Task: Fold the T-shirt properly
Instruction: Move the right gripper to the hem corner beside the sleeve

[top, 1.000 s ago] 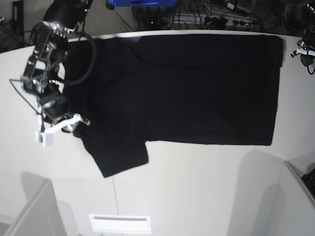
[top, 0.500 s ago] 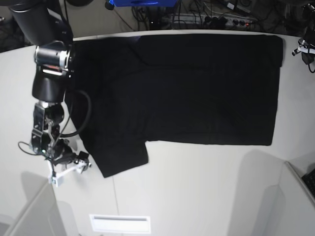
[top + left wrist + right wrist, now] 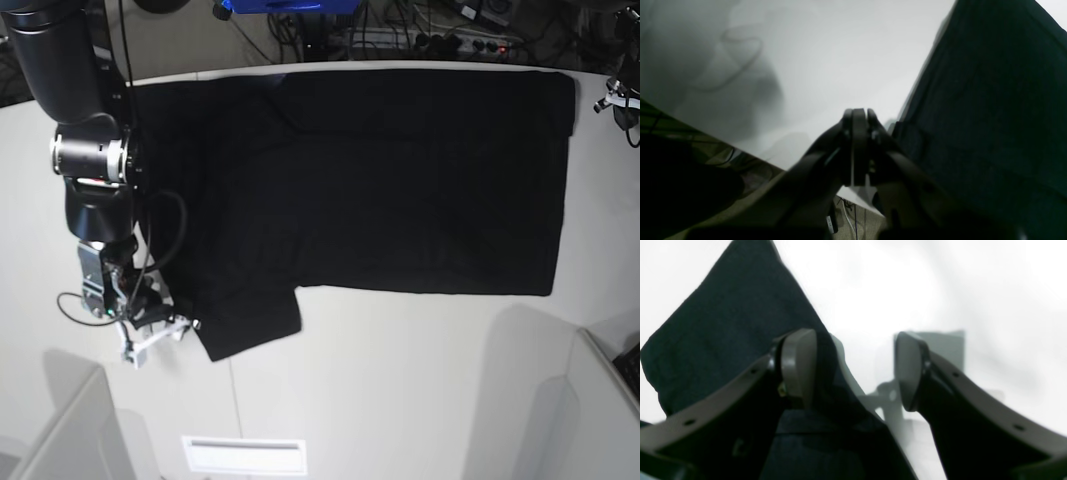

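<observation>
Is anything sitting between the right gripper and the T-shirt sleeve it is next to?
Nothing visible does. The right gripper is open at the edge of the T-shirt, by the sleeve corner. In the right wrist view one finger is over the dark cloth, the other over the bare white table, with nothing between them.

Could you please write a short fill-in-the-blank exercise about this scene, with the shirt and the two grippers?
1. The T-shirt lying flat on the table is ____ in colour.
2. The jaws of the right gripper stand ____, beside the shirt's sleeve.
3. The jaws of the left gripper are ____, with nothing between them.
4. In the base view, the right gripper is at the shirt's ____ sleeve corner.

Missing words: black; open; shut; lower left
</observation>
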Motion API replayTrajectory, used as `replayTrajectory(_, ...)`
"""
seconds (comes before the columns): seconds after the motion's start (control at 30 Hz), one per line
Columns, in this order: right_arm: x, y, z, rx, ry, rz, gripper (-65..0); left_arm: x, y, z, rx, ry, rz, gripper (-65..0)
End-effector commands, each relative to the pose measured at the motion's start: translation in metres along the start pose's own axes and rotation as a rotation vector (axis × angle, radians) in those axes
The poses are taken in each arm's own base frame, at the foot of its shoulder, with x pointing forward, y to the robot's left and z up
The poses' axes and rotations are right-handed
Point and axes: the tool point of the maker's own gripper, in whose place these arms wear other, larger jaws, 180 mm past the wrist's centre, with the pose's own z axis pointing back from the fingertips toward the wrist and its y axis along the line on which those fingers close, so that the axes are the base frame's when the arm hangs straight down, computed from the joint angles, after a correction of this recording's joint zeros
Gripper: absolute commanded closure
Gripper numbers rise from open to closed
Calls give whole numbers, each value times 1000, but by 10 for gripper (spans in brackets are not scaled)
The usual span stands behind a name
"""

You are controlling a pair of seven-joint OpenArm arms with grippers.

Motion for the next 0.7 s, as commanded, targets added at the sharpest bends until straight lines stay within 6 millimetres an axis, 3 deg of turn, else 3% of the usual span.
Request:
replayTrajectory(0.0, 18, 9, 5, 19, -24, 7, -360, 14, 1, 4, -2, -38, -23, 0)
replayTrajectory(0.23, 3, 28, 1, 50, 43, 16, -356, 13, 1, 4, 0, -37, -25, 0)
replayTrajectory(0.47, -11, 26, -3, 47, 56, 13, -351, 13, 2, 4, 1, -36, -25, 0)
replayTrajectory(0.53, -12, 24, -5, 44, 42, 10, -314, 13, 2, 4, 1, -36, -25, 0)
replayTrajectory(0.67, -11, 20, -5, 38, 25, 8, -164, 14, 0, 3, -3, -38, -25, 0)
